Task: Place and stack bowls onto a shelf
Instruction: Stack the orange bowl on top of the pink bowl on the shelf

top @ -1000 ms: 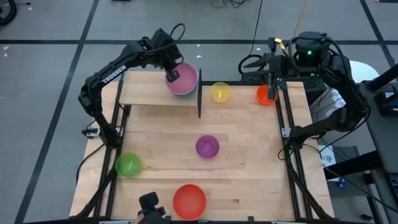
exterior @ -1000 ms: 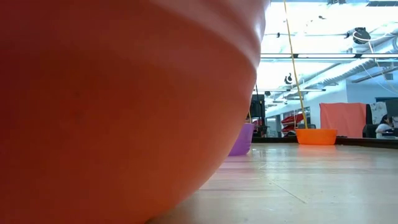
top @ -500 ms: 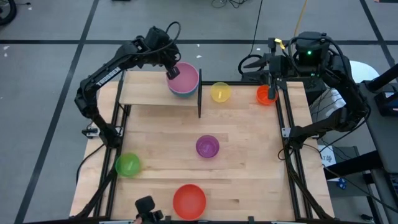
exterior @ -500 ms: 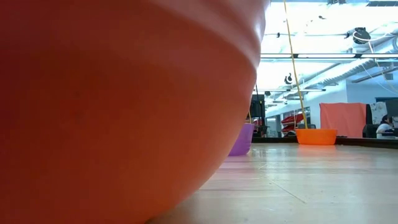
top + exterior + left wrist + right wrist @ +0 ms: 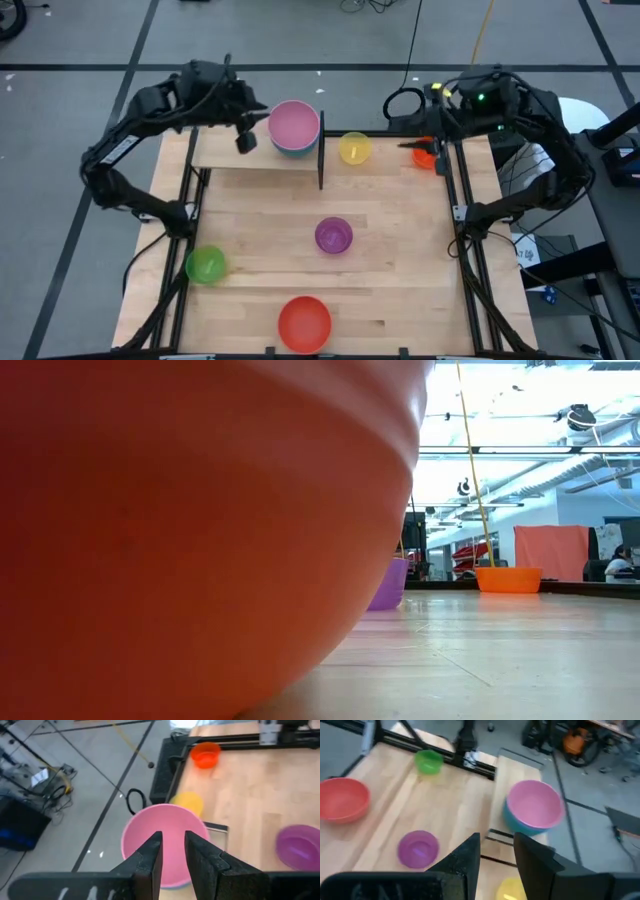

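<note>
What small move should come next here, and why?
Probably the right gripper should move on past the orange bowl toward the purple one. The pink bowl already sits nested in a blue one on the shelf, and the left gripper hangs empty beside it. Yellow, purple, green and red bowls lie on the table.

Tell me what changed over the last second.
The left claw let go of the pink bowl, now nested in the teal bowl on the shelf, and drew back to the left. The right claw swung in near the orange bowl. The other bowls stayed put.
</note>
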`<state>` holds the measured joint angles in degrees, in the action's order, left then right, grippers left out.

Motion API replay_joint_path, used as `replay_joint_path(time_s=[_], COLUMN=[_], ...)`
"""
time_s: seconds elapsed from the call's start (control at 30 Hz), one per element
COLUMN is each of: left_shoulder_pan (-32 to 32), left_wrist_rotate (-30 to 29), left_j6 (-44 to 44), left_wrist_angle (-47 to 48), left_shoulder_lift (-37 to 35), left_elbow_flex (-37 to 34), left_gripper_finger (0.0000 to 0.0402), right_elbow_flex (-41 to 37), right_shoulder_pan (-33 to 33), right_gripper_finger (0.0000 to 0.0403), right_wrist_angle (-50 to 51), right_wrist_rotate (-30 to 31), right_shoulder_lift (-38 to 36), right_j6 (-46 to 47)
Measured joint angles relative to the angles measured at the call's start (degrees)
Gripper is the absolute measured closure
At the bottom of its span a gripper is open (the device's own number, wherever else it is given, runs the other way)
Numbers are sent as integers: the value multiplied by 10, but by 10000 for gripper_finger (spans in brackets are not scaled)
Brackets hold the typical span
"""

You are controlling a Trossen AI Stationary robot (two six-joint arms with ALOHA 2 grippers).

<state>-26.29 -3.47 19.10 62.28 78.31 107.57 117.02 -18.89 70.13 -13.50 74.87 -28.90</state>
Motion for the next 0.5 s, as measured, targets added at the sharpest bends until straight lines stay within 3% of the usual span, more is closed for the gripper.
replay_joint_path(time_s=[0.27,0.5], left_shoulder_pan=[44,73], left_wrist_rotate=[0,2], left_j6=[-60,-94], left_wrist_angle=[57,142], left_shoulder_lift=[-38,-47], left_elbow_flex=[0,0], left_gripper_finger=[314,314], right_elbow_flex=[-110,-258], right_shoulder_pan=[85,150], right_gripper_finger=[289,289], right_wrist_angle=[-11,-165], right_wrist_rotate=[0,-1], right_shoulder_lift=[1,1], right_j6=[7,94])
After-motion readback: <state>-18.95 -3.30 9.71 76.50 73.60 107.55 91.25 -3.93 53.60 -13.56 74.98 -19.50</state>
